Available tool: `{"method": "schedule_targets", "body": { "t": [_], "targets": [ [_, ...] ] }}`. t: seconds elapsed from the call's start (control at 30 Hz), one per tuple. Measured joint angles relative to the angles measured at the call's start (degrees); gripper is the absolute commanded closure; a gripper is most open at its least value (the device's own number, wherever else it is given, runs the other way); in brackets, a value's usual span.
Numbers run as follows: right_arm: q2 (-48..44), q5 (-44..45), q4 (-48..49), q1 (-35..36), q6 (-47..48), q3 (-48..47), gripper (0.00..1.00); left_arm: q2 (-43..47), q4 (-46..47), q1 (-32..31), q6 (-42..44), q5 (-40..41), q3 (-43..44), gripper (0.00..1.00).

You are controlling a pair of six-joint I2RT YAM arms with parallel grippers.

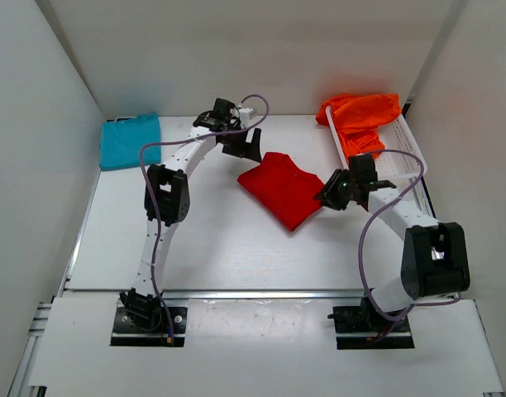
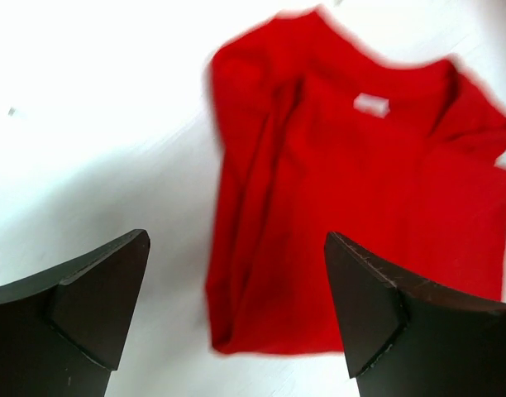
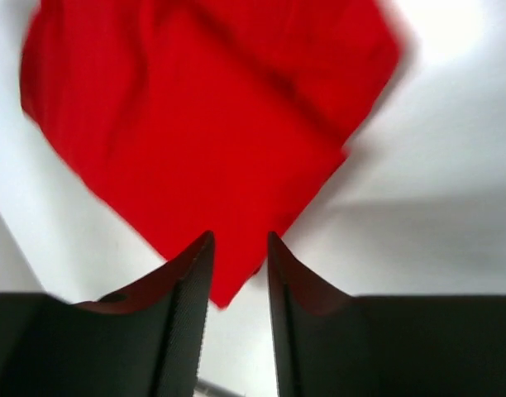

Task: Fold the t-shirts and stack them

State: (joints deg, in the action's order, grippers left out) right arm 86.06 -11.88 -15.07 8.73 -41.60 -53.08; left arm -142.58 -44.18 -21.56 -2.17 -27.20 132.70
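Observation:
The red t-shirt (image 1: 284, 188) lies folded on the middle of the table, rotated like a diamond. My left gripper (image 1: 246, 147) hovers just beyond its far corner, jaws wide open and empty; in the left wrist view (image 2: 235, 240) the red t-shirt (image 2: 344, 190) lies below with its collar label showing. My right gripper (image 1: 329, 194) is at the shirt's right corner, jaws narrowly open with nothing between them; in the right wrist view (image 3: 241, 238) the red t-shirt (image 3: 203, 107) lies below. The teal-blue t-shirt (image 1: 131, 139) lies folded at the far left. The orange t-shirt (image 1: 360, 116) is bunched in the basket.
A white mesh basket (image 1: 406, 145) stands at the far right, against the right wall, behind my right arm. White walls close in the table on the left, back and right. A metal rail runs along the near edge.

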Motion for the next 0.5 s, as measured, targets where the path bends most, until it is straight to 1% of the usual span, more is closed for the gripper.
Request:
{"method": "schedule_targets", "body": {
  "t": [0.03, 0.07, 0.17, 0.3, 0.33, 0.4, 0.47, 0.5],
  "targets": [
    [-1.0, 0.0, 0.0, 1.3, -0.5, 1.5, 0.60, 0.4, -0.9, 0.3, 1.0, 0.5, -0.7, 0.01],
    [-1.7, -0.2, 0.3, 2.8, -1.3, 3.3, 0.54, 0.5, -2.0, 0.3, 2.0, 1.1, -1.0, 0.01],
    [-0.3, -1.2, 0.5, 3.8, -3.9, 6.8, 0.51, 0.5, -4.6, -0.7, 4.2, 2.9, -1.0, 0.07],
    [5.9, -2.7, 1.3, 3.2, -5.2, 7.1, 0.50, 0.5, -6.2, -2.8, 5.2, 4.4, -2.5, 0.27],
    [7.2, -4.2, 1.6, 3.1, -5.7, 6.6, 0.50, 0.5, -6.3, -3.3, 5.4, 4.7, -3.8, 0.33],
    [9.3, -5.1, 2.0, 3.6, -5.7, 4.6, 0.49, 0.5, -6.2, -3.7, 5.6, 5.3, -7.2, 0.42],
    [11.2, -6.0, 3.3, 3.8, -5.7, 3.0, 0.53, 2.5, -4.2, -3.4, 5.6, 5.5, -11.4, 0.50],
    [12.0, -6.4, 3.9, 3.9, -5.7, 2.4, 0.55, 4.0, -3.4, -3.3, 5.4, 6.0, -13.9, 0.53]
  ]
}}
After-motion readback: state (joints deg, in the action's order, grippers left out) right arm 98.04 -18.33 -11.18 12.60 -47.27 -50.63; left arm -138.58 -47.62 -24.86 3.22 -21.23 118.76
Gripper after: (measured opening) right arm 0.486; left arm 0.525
